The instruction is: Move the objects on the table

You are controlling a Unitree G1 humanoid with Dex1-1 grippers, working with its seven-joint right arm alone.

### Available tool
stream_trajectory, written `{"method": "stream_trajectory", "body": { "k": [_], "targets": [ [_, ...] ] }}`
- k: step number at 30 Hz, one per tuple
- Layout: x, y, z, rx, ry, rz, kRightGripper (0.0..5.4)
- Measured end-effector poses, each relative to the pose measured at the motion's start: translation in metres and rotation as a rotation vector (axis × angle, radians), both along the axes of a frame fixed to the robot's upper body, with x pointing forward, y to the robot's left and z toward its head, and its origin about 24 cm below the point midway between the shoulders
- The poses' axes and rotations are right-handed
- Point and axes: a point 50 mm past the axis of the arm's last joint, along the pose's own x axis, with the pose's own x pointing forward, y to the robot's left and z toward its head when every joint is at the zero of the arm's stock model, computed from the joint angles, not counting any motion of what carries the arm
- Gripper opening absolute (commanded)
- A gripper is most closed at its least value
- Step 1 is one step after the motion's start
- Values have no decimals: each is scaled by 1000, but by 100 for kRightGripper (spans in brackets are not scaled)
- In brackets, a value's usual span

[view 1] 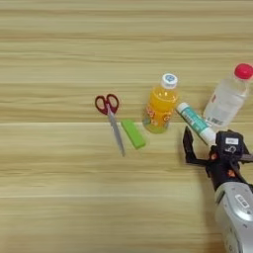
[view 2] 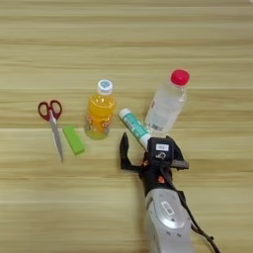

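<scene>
A small orange-juice bottle (view 1: 160,105) with a white cap stands upright mid-table. To its left a flat light-green bar (view 1: 133,133) lies beside red-handled scissors (view 1: 109,118). A white tube with a teal label (view 2: 133,126) lies slanted to the right of the juice bottle. Its lower end reaches in between the fingers of my right gripper (view 2: 147,143). The gripper is open, its left finger (view 2: 123,148) stands just left of the tube end, and its right finger is mostly hidden behind the gripper body. Nothing is held.
A clear plastic bottle with a red cap (view 2: 168,103) stands close behind the tube and the gripper. My silver forearm (view 2: 165,217) comes up from the bottom edge. Bare wood table (view 1: 59,197) lies to the left and front.
</scene>
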Motion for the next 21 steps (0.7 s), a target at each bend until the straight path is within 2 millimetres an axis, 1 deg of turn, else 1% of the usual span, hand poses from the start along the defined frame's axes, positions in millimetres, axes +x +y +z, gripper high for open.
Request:
{"method": "stream_trajectory", "body": {
  "k": [4,12,21],
  "targets": [
    [1,-1,-1,9,7,-3,535],
    [3,-4,-12,64,64,1,535],
    [7,-11,-19,89,99,-17,535]
  ]
}}
